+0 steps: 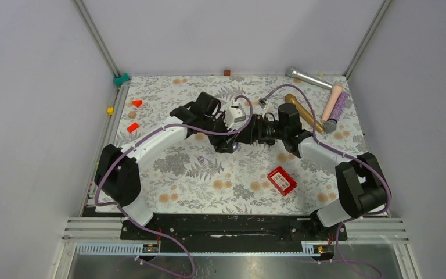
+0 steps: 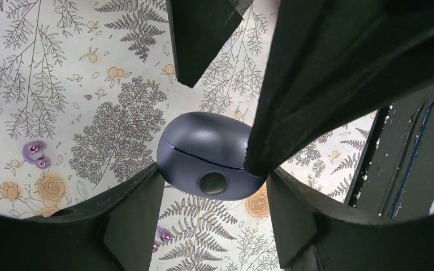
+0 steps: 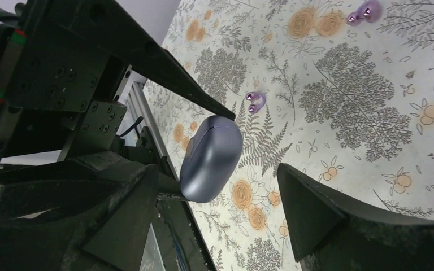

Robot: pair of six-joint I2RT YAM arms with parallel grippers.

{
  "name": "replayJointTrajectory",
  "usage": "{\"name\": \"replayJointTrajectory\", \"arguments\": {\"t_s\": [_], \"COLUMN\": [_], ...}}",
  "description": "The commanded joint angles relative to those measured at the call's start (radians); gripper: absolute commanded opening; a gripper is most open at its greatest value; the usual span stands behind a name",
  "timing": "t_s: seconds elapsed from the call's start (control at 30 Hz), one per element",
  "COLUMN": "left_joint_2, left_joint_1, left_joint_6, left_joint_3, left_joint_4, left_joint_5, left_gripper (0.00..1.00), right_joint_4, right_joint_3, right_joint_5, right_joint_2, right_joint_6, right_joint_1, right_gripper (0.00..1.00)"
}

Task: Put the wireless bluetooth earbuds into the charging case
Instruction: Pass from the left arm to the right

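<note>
Fern-print tabletop [image 1: 209,168], grey walls [image 1: 29,116]; left jaws grasping charging case [image 2: 203,155]; right jaws spread apart.

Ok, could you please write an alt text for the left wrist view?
A closed grey-purple oval charging case is gripped by the left gripper over a flower-patterned table. One of the right gripper's fingers covers its right edge. One pale purple earbud lies at the left, another near the bottom.
</note>
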Motion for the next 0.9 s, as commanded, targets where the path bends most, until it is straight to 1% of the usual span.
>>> {"name": "replayJointTrajectory", "arguments": {"t_s": [0.0,0.27,0.47,0.63,0.73,0.87], "left_joint_2": [-0.049,-0.089,-0.091,-0.091,-0.089,-0.093], "left_joint_1": [-0.001,-0.002,-0.002,-0.002,-0.002,-0.001], "left_joint_6": [-0.016,-0.025,-0.030,-0.034,-0.033,-0.033], "left_joint_3": [-0.005,-0.023,-0.027,-0.026,-0.029,-0.034], "left_joint_4": [0.049,0.069,0.072,0.074,0.075,0.078], "left_joint_5": [0.005,0.000,0.003,0.010,0.010,0.009], "left_gripper": [0.55,0.55,0.55,0.55,0.55,0.55], "right_joint_4": [0.046,0.082,0.163,0.189,0.198,0.202], "right_joint_3": [0.034,0.043,0.034,0.035,0.036,0.038], "right_joint_5": [-0.038,-0.093,-0.142,-0.159,-0.166,-0.170], "right_joint_2": [0.023,0.054,0.069,0.080,0.085,0.086], "right_joint_6": [-0.014,0.023,0.093,0.118,0.125,0.127], "right_joint_1": [0.017,0.027,0.033,0.043,0.046,0.046], "right_gripper": [0.83,0.75,0.72,0.60,0.47,0.37]}}
